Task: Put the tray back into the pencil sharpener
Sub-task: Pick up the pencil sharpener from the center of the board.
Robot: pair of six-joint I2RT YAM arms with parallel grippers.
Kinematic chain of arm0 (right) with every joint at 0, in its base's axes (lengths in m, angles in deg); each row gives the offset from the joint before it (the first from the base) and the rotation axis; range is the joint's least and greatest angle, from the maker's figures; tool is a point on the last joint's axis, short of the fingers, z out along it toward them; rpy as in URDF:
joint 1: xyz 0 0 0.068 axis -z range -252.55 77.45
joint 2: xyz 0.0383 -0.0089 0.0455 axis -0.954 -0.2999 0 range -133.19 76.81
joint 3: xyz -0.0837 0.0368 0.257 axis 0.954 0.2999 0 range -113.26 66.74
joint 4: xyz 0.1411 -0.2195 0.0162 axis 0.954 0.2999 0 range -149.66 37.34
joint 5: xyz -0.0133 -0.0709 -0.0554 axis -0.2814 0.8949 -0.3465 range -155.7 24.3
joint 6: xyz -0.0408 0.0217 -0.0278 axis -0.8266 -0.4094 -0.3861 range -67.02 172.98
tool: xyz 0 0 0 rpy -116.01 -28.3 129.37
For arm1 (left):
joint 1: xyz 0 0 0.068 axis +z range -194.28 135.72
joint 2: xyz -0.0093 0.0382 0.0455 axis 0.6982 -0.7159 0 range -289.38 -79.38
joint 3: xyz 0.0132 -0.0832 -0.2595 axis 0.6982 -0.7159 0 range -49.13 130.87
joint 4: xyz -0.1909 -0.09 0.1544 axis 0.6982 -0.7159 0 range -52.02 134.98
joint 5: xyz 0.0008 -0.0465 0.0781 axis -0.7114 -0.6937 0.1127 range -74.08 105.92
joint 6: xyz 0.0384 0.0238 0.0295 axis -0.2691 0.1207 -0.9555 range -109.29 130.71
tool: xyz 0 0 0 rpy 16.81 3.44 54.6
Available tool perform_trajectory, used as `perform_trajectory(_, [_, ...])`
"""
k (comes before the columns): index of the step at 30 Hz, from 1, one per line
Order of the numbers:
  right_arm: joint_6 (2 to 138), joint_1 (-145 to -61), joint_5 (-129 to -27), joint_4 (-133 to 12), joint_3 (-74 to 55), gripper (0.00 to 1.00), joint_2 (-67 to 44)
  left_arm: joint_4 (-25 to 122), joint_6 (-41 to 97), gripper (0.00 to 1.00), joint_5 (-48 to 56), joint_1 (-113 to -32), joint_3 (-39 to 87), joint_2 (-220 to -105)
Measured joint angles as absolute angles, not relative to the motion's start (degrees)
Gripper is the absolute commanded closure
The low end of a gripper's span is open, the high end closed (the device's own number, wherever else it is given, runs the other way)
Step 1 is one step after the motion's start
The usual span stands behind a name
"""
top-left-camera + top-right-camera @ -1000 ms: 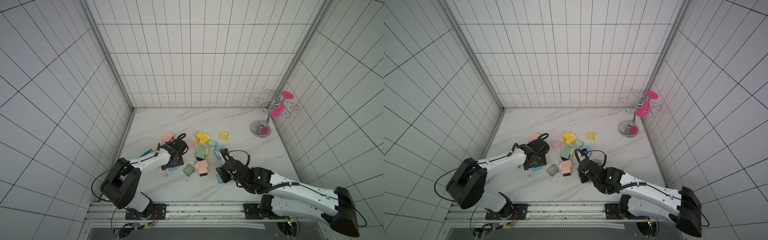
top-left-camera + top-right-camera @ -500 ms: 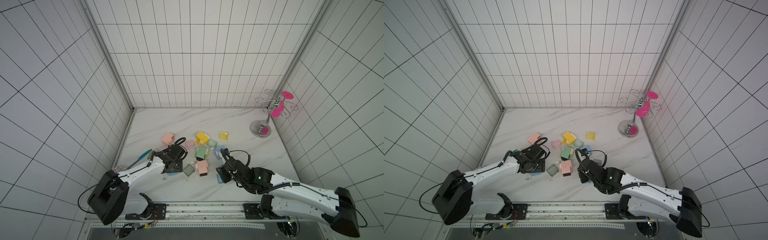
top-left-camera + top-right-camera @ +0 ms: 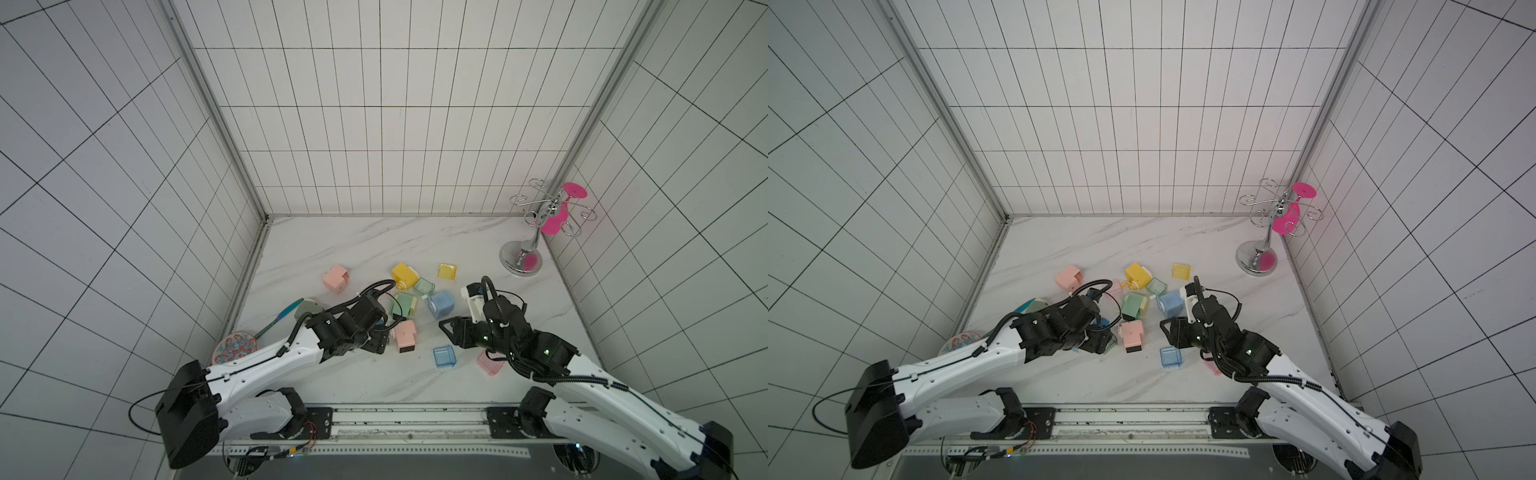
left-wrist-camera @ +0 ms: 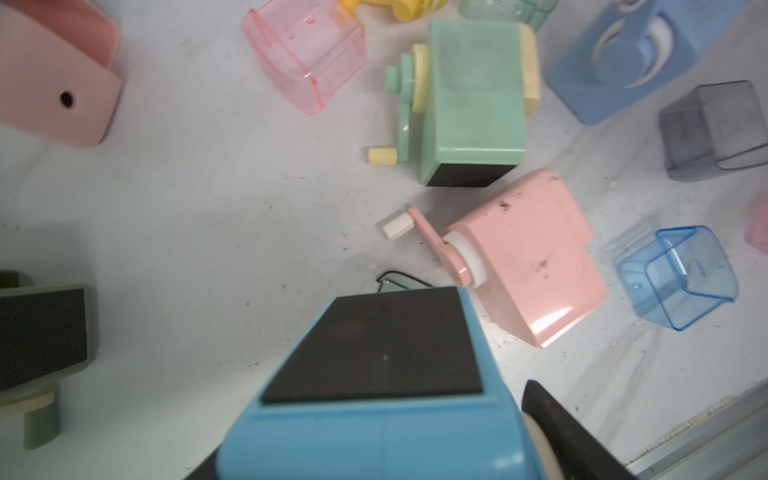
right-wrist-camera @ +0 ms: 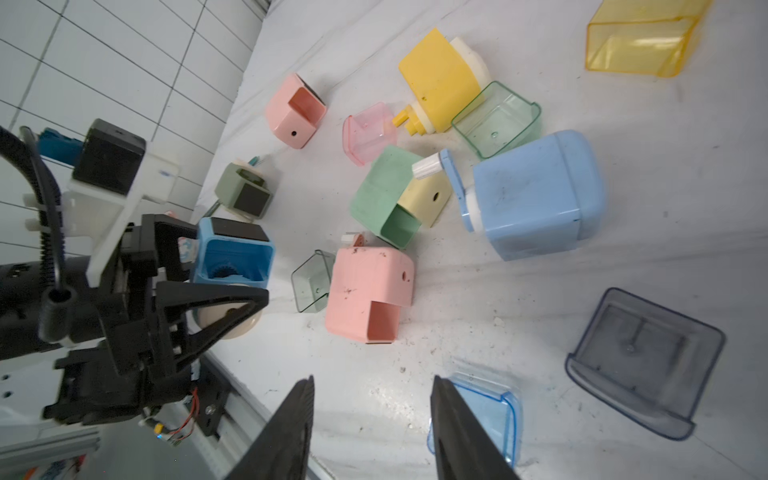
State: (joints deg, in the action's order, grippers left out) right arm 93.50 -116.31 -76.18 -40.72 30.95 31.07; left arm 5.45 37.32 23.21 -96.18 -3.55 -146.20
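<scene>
On the marble tabletop (image 3: 374,249), the blue tray (image 5: 486,411) is seen just beside the right gripper (image 5: 372,382) but outside its jaws, which are apart and empty. This is the nearer of the 2 arms, while the blue sharpener (image 5: 232,249) is clamped in the left gripper (image 3: 374,338), its open slot turned toward that arm.

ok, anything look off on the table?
Yes: the pink sharpener and green sharpener lie tipped over with empty slots, loose trays such as the blue tray are scattered around, and dark specks litter the table near them.
</scene>
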Motion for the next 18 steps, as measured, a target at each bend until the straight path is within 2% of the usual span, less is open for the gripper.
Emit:
perform_trajectory(7, [99.8, -112.3, -89.7, -51.4, 32.2, 0.26, 27.6, 10.3, 34.4, 0.55, 21.3, -99.9, -3.2, -146.2])
perform_trajectory(13, [103.4, -111.9, -98.1, -60.5, 32.8, 0.17, 20.8, 12.4, 32.4, 0.54, 21.4, -103.5, -3.0, -146.2])
perform_trajectory(18, [104.2, -111.9, -102.8, -64.5, 32.8, 0.15, 16.4, 13.7, 30.7, 0.54, 21.4, -104.5, -2.0, -146.2])
